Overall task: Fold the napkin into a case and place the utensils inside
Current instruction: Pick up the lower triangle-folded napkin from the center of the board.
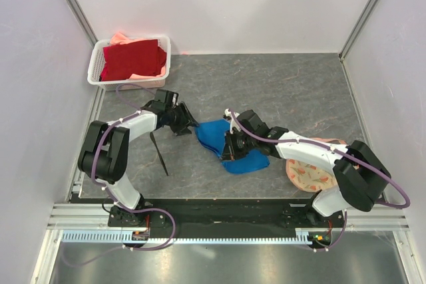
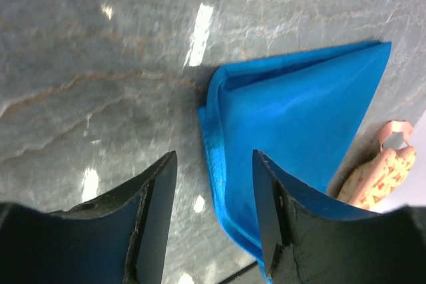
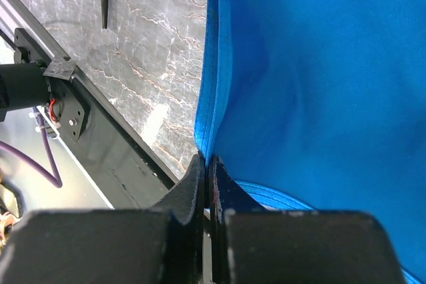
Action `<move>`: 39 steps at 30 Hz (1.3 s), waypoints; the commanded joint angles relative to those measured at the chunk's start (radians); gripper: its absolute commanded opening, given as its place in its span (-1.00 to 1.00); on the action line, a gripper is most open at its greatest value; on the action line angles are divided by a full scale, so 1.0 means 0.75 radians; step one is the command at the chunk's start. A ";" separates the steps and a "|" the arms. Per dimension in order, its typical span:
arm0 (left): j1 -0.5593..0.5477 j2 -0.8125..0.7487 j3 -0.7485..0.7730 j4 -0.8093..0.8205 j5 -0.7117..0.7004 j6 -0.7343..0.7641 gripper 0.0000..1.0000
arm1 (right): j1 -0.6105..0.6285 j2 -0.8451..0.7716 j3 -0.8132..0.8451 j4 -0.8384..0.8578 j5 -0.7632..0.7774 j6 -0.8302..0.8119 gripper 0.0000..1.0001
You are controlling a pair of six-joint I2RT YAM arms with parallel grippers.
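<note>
Top external view gives you first the grey stone-patterned table (image 1: 299, 91). Near its middle lies the bright royal-blue soft cloth napkin (image 1: 212, 136), folded in layers, with its long axis going from upper left to lower right. I give all places from this napkin.

Far to its upper left stands the white plastic basket (image 1: 94, 71) with a dark red cloth (image 1: 133, 59) inside. To its right, partly under the right arm, lies the round peach floral mat (image 1: 305, 176). Left of the napkin and apart from it lies a thin black utensil (image 1: 160, 156), pointing roughly at the near edge. I cannot tell whether it is one piece or more.

The right gripper (image 3: 208, 164) sits at the near edge of the napkin (image 3: 319, 84), jaws pressed together on a folded blue edge.

The left gripper (image 2: 214, 164) is at the left end of the napkin (image 2: 299, 111). Its jaws are wide apart and hold nothing. The folded edge runs between the two fingers, along their length and closer to one of them. Whether it touches that finger I cannot tell.

So I judge that for you the next move depends on this edge. It is already inside the left jaws, so closing would pinch across it. The left arm is also the nearer one to the utensil.
</note>
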 commanded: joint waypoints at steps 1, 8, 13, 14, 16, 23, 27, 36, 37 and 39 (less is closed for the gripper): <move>-0.030 0.059 0.058 0.111 -0.026 0.065 0.11 | -0.006 -0.039 -0.014 0.069 -0.061 0.017 -1.00; -0.053 0.137 0.078 0.184 -0.018 0.039 0.05 | -0.028 -0.062 -0.028 0.069 -0.077 0.017 -1.00; -0.055 0.159 0.101 0.180 -0.073 0.039 -0.13 | -0.028 -0.070 -0.042 0.078 -0.094 0.021 -1.00; -0.055 0.163 0.107 0.178 -0.081 0.047 -0.17 | -0.028 -0.070 -0.048 0.080 -0.104 0.019 -1.00; -0.057 0.172 0.135 0.154 -0.098 0.063 -0.30 | -0.028 -0.070 -0.063 0.088 -0.114 0.023 -1.00; -0.057 0.119 0.189 -0.012 -0.194 0.126 -0.67 | -0.022 -0.086 -0.149 0.090 -0.139 -0.003 -1.00; -0.057 0.047 0.211 -0.151 -0.292 0.176 -0.82 | 0.004 -0.068 -0.177 0.110 -0.159 -0.007 -1.00; -0.059 -0.184 0.199 -0.419 -0.547 0.272 -0.96 | 0.172 0.024 -0.271 0.427 -0.210 0.179 -1.00; -0.057 -0.192 0.205 -0.433 -0.562 0.288 -0.96 | 0.198 0.036 -0.281 0.460 -0.221 0.195 -1.00; -0.059 -0.198 0.224 -0.476 -0.617 0.298 -0.96 | 0.221 0.065 -0.298 0.558 -0.247 0.252 -1.00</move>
